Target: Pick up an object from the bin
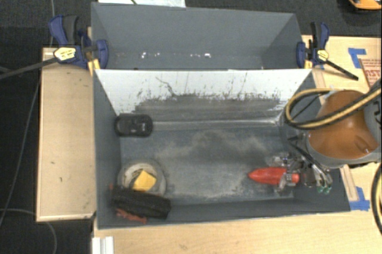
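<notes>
the robot arm's gripper [290, 177] sits low over the floor of the grey metal bin [209, 151], close to the bin's right wall and toward its near edge, with the arm's orange cover [345, 127] and looped cables [296, 108] above it at the bin's right side. a red, tapered thing [267, 175], pointed at its left end, lies flat on the bin floor just to the left of the gripper; its right end meets the gripper's tip. whether the jaws are apart or closed, and whether they have hold of the red thing, cannot be told from this view.

the other things lie well apart from the gripper, along the bin's left side. a small dark oval thing [133, 125] rests near the left wall, at the foot of the far wall. in the near left corner sits a pale round ring-shaped thing [126, 174] with a yellow piece [144, 180] inside it, and just in front of that, touching the ring's near edge, lies a long black thing [142, 204] against the bin's near wall. the middle of the bin floor shows scuffed bare metal.
</notes>
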{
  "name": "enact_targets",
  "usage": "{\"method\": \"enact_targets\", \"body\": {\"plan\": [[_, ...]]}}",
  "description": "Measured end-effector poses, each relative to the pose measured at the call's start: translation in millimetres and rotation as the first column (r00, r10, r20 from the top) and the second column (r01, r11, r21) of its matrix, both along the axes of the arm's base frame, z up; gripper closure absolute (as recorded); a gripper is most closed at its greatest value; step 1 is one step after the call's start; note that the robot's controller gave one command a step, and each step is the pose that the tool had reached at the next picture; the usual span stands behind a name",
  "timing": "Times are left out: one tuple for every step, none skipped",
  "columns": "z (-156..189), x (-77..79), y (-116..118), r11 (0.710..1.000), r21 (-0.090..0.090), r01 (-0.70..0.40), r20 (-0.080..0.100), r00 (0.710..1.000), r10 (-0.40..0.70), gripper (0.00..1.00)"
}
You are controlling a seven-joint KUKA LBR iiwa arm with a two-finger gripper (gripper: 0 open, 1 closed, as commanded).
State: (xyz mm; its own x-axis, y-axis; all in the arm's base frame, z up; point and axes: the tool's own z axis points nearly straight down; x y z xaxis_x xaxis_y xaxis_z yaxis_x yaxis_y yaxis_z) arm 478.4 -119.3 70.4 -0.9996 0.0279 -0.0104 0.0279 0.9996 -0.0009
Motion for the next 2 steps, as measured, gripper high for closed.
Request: {"method": "enact_targets", "body": {"plan": [[0, -0.1, 0, 1.000, 0.000, -0.002, 0.000, 1.000, 0.002, 1.00], [21, -0.7, 1, 1.000, 0.001, -0.004, -0.002, 1.000, 0.004, 1.00]]}}
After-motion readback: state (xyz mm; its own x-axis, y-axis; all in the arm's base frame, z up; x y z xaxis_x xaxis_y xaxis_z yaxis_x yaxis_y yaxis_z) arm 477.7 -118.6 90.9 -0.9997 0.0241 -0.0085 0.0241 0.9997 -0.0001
